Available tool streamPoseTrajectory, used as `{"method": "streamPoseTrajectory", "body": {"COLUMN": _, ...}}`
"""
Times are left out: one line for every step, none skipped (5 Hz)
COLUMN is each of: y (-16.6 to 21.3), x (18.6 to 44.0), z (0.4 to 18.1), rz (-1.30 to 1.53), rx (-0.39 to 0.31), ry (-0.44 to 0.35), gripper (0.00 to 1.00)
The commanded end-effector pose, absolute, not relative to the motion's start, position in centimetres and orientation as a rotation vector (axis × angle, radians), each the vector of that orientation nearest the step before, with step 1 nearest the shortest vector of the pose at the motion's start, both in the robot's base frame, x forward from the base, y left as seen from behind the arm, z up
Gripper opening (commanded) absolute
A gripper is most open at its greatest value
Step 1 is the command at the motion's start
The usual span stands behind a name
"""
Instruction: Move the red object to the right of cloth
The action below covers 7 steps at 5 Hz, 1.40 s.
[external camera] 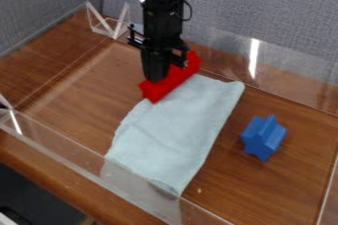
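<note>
So the gripper [156, 69] is over the far end of the cloth, its fingers together as far as I can make out. Right by it is the red block [172, 80], partly hidden behind the gripper, at the far left edge of the pale cloth [176, 133]. The blue block [264, 137] sits right of the cloth on the wooden table [69, 99].
</note>
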State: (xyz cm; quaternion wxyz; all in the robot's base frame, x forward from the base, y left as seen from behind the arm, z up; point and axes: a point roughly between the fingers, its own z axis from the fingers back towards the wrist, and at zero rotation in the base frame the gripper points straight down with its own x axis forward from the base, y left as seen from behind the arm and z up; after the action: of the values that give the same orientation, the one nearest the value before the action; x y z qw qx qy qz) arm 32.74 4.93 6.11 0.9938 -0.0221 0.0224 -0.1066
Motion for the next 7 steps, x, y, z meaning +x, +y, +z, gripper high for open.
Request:
{"method": "streamPoseTrajectory", "body": {"y": 4.46, "x": 33.22, "z": 6.89, "rz": -0.234, "rx": -0.031, "ry": 0.008, "gripper": 0.00}}
{"method": "streamPoseTrajectory", "body": {"y": 4.37, "x": 33.33, "z": 6.91, "rz": -0.239, "rx": -0.028, "ry": 0.003, "gripper": 0.00}}
{"method": "streamPoseTrajectory", "body": {"y": 4.27, "x": 33.42, "z": 6.97, "rz": -0.245, "rx": -0.026, "ry": -0.002, "gripper": 0.00}}
{"method": "streamPoseTrajectory", "body": {"y": 4.17, "x": 33.52, "z": 7.03, "rz": -0.250, "rx": -0.023, "ry": -0.008, "gripper": 0.00}}
{"method": "streamPoseTrajectory", "body": {"y": 4.14, "x": 33.64, "z": 6.93, "rz": -0.253, "rx": -0.022, "ry": -0.011, "gripper": 0.00}}
{"method": "streamPoseTrajectory", "body": {"y": 4.10, "x": 33.73, "z": 6.93, "rz": -0.256, "rx": -0.020, "ry": -0.016, "gripper": 0.00}}
{"method": "streamPoseTrajectory", "body": {"y": 4.06, "x": 33.84, "z": 6.92, "rz": -0.259, "rx": -0.017, "ry": -0.021, "gripper": 0.00}}
